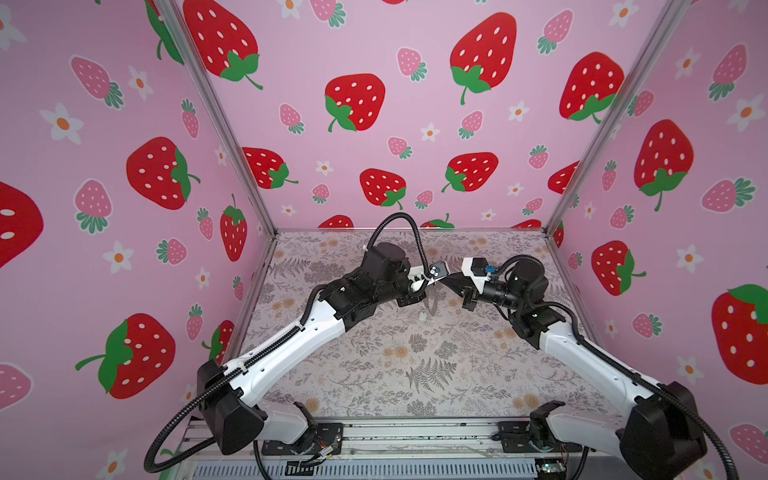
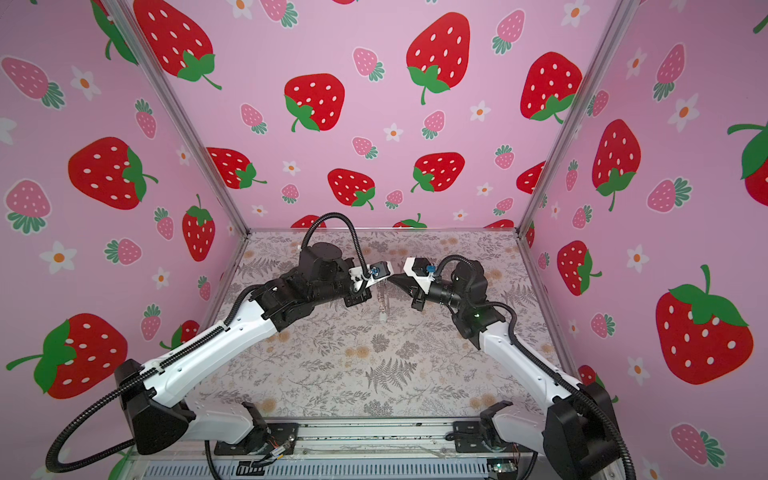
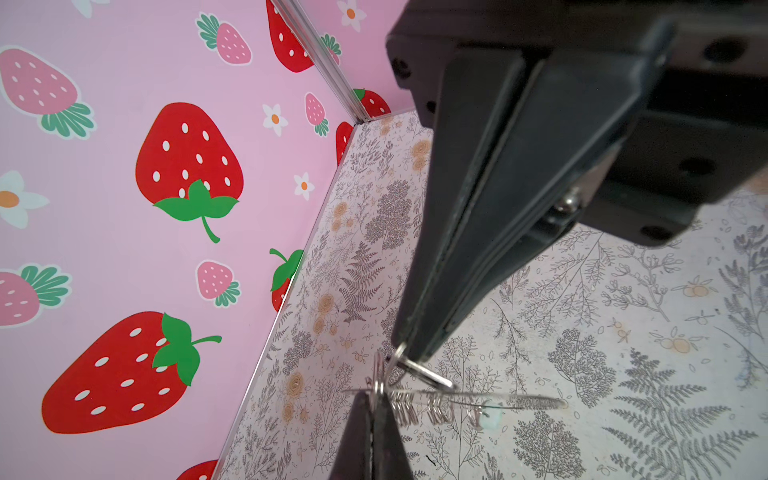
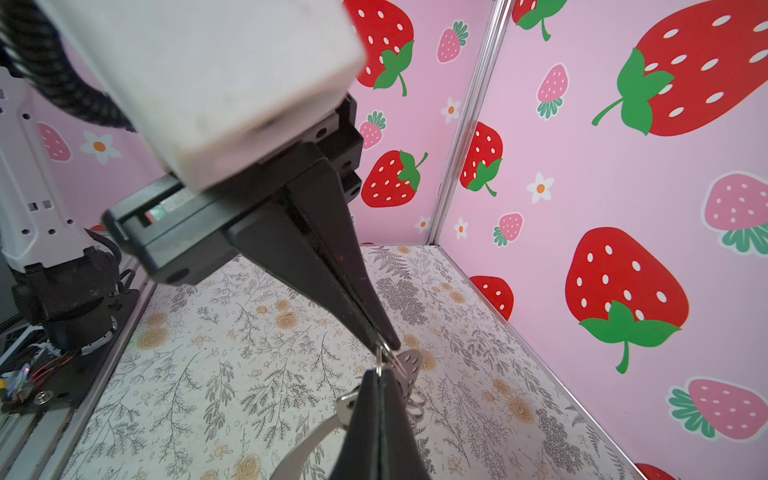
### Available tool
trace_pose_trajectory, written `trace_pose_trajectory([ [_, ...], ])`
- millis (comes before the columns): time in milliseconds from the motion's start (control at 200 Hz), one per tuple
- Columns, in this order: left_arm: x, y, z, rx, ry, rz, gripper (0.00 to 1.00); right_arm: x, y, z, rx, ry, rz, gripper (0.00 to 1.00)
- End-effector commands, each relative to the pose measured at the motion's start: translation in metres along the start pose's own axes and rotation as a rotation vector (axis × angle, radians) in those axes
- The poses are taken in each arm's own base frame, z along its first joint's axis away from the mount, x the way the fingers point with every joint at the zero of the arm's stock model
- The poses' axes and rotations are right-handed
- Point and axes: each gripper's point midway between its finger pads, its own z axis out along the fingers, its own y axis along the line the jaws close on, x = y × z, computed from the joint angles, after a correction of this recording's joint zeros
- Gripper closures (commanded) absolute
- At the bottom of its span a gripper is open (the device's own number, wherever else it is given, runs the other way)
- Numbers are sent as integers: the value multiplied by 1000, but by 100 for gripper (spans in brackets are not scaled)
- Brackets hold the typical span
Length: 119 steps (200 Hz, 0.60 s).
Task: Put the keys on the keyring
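Left arm [image 1: 291,345]: white shell, black joints; reached forward, angled inward.
Right arm [image 1: 590,361]: same build; mirrored the left.
Left gripper [image 3: 376,395]: black tapered fingers, closed tight.
Right gripper [image 3: 409,353]: black tapered fingers, closed tight; tip close beside the left tip.

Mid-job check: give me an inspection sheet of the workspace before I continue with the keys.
Surface: floral-print table, flat, no spills seen.
Job's things: keyring hangs off the table between the grippers; a small pale piece dangles from its rings; keys not clearly made out.
Clutter: nothing seen.
Grippers: left gripper and right gripper both shut, tip to tip, each pinching a silver ring at the keyring's top.
Cables: black corrugated hoses loop over both wrists, clear of the keyring.
Surroundings: pink strawberry-print walls on three sides.
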Motion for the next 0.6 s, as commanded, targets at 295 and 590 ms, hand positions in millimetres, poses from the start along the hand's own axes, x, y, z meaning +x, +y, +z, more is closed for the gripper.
trace_pose_trajectory([
  [295,-21,11,-8,-33,-49,-7,100,-8,0,3,14,-51,10,100],
  [590,-21,11,-11,-43,-48,7,100,-6,-4,4,41,-53,43,100],
])
